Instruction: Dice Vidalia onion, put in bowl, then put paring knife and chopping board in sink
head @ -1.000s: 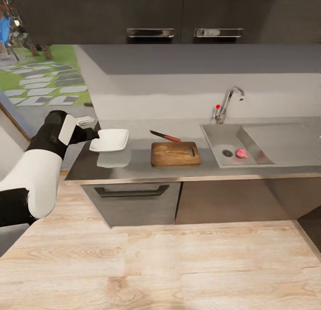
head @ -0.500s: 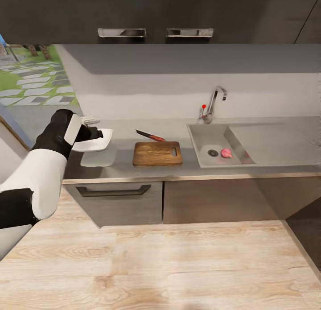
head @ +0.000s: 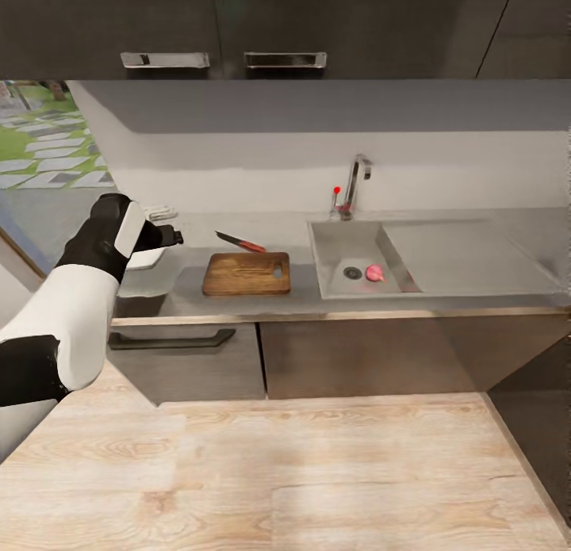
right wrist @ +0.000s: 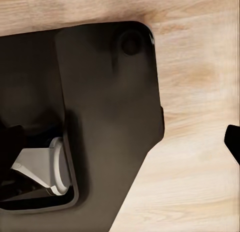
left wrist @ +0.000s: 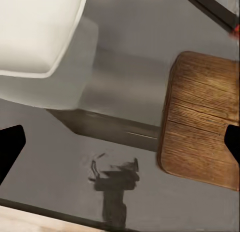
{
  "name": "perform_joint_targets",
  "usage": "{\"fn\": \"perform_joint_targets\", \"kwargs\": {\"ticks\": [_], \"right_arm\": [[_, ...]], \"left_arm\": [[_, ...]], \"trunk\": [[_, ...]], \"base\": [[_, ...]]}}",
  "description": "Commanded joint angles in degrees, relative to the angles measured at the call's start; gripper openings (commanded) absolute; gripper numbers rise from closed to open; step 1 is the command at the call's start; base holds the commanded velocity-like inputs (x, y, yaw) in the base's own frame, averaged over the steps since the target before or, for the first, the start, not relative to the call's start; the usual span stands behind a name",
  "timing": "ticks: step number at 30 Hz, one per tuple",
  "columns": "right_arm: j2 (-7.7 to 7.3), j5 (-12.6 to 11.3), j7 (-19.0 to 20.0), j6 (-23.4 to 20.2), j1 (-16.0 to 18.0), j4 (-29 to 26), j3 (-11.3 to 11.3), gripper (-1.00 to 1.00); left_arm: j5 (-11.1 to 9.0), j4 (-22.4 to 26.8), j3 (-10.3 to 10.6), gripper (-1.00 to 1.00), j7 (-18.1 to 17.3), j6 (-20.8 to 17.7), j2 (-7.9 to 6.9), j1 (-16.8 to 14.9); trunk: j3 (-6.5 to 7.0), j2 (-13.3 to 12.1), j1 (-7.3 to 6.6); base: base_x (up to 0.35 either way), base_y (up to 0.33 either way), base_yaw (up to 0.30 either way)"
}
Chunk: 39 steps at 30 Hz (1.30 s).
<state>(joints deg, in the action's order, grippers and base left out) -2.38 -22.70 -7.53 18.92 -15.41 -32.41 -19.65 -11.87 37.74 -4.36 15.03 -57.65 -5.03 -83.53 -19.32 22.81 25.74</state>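
Pinkish-red and roundish, the Vidalia onion [head: 374,273] lies on the floor of the sink [head: 333,238], just beside the round dark drain [head: 352,273]. It is a small lump, much smaller than the chopping board [head: 247,273].

The sink is a rectangular steel basin with a flat drainboard [head: 460,254] on its far side from the board; a chrome tap [head: 354,185] with a red dot stands at its rear edge.

The chopping board is a brown wooden rectangle with rounded corners and visible grain, lying flat on the grey countertop [head: 186,285], well apart from the onion. The paring knife [head: 240,242], red handle and dark blade, lies on the countertop just behind the board.

The bowl [left wrist: 37,29] is white with rounded corners and rests on the countertop near the board.

The left gripper [left wrist: 120,142] hangs above the countertop between bowl and board, fingers spread wide, holding nothing. The right gripper [right wrist: 120,147] is parted and empty over the dark robot base [right wrist: 100,106] and light wood floor [right wrist: 200,91].
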Motion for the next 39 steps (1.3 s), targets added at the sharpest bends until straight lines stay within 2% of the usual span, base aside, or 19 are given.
{"fn": "perform_joint_targets", "kwargs": {"ticks": [1, 39], "right_arm": [[-0.09, -0.4, -0.5, 0.1, 0.0, -0.1, -0.5, 1.0], [-0.08, -0.4, -0.5, 0.2, 0.0, 0.0, -0.3, 1.0]], "left_arm": [[-0.6, 0.0, -0.1, 1.0, 0.5, -0.2, 0.02, 0.0], [-0.7, -1.7, 0.0, 1.0, 0.4, -0.1, 0.02, 0.0]], "trunk": [[-0.02, 0.1, 0.04], [3.35, 0.1, 0.04]], "base": [[0.0, -0.318, 0.0], [0.006, -0.317, -0.003]]}}
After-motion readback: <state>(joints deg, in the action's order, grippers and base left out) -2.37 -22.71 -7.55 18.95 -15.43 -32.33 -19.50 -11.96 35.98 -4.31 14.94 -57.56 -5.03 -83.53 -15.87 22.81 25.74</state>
